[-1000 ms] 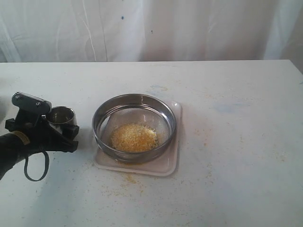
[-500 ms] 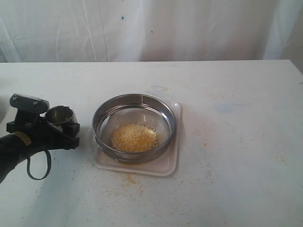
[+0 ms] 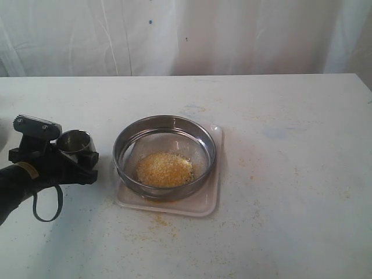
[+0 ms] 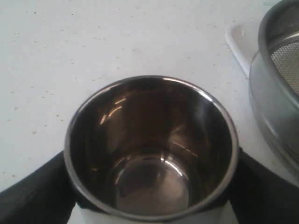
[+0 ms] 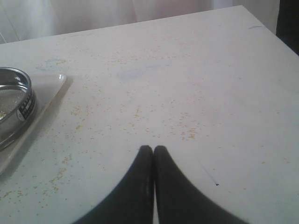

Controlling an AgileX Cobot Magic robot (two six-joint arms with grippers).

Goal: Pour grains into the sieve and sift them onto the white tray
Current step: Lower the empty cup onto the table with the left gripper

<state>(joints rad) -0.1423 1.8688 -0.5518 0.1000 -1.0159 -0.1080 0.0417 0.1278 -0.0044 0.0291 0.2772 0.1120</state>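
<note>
Exterior view: left hand (image 3: 81, 153) clasps upright cup (image 3: 74, 140) beside sieve (image 3: 210, 152); right hand (image 5: 153, 150) closed, empty.

The sieve (image 3: 165, 118) is seated on the white tray (image 3: 203, 201), which is placed on the table (image 3: 290, 174). The grains (image 3: 164, 169) are heaped in the sieve, toward its front. The cup (image 3: 75, 141) is positioned just left of the sieve, apart from it.
</note>
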